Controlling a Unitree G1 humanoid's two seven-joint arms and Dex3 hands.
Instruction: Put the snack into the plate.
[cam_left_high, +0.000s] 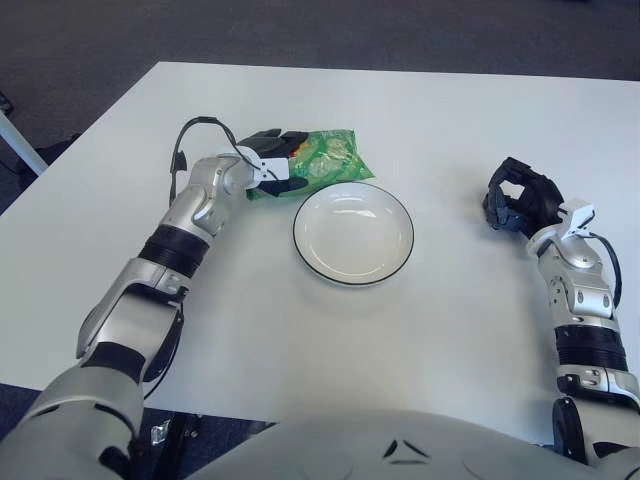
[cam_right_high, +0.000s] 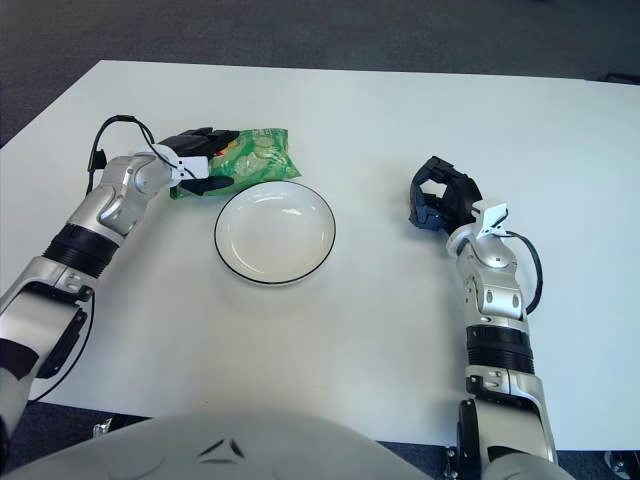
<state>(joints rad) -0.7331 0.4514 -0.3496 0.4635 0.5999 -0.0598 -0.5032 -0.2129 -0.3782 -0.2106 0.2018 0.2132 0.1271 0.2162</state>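
The snack is a green bag (cam_left_high: 328, 158) lying on the white table, just beyond the far-left rim of the plate. The plate (cam_left_high: 353, 235) is white with a dark rim and holds nothing. My left hand (cam_left_high: 280, 162) is at the bag's left end, with black fingers (cam_left_high: 272, 140) over its top and another under its near edge, open around it. The bag also shows in the right eye view (cam_right_high: 258, 155). My right hand (cam_left_high: 517, 200) shows to the right of the plate, fingers curled and holding nothing.
The white table (cam_left_high: 420, 110) spreads wide around the plate. Dark carpet lies beyond its far edge. A cable loops above my left wrist (cam_left_high: 190, 135).
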